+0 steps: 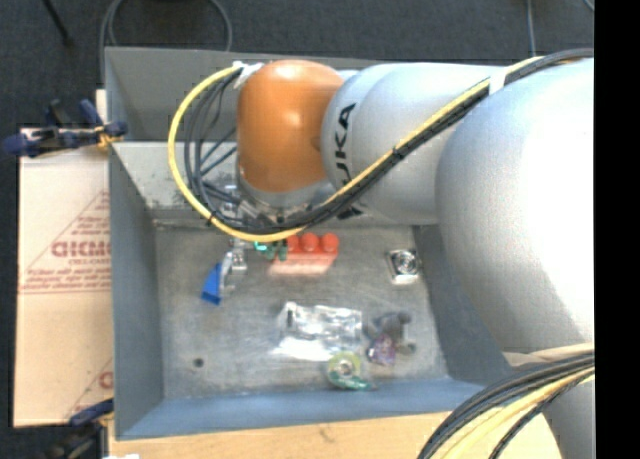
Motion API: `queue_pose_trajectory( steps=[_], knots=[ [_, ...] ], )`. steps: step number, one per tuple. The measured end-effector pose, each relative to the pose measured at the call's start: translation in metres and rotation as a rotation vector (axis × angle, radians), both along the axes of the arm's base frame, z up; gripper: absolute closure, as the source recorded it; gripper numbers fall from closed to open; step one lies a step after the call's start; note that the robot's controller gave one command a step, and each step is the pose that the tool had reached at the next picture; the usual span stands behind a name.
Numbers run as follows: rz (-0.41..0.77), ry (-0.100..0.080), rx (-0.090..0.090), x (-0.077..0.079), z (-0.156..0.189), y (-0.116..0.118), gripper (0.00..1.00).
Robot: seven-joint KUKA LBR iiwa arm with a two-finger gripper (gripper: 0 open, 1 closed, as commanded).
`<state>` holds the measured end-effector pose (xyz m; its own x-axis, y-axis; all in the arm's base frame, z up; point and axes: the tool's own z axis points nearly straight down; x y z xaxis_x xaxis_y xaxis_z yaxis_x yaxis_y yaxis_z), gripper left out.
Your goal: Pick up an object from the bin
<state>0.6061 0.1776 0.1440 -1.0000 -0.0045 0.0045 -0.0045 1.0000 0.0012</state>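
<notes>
Low over the bin (135, 277) floor near the far wall, with the gripper (236, 259) tucked under the orange wrist cover (285, 127); cannot tell whether released or clenched. Just beside it, toward the left wall: a small blue piece (212, 288). Close on the other side: a red-studded pink block (305, 253). Likely to nudge the blue piece away or snag the block if lowered off-centre; risks scraping the floor too.

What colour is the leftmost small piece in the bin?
The small piece is blue, in the camera view.
</notes>
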Motion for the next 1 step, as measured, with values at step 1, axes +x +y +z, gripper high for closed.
queue_pose_trajectory(
  steps=[1],
  knots=[
    [-0.095, -0.006, -0.002, 0.0378, -0.0645, -0.0520, 0.00]
  ],
)
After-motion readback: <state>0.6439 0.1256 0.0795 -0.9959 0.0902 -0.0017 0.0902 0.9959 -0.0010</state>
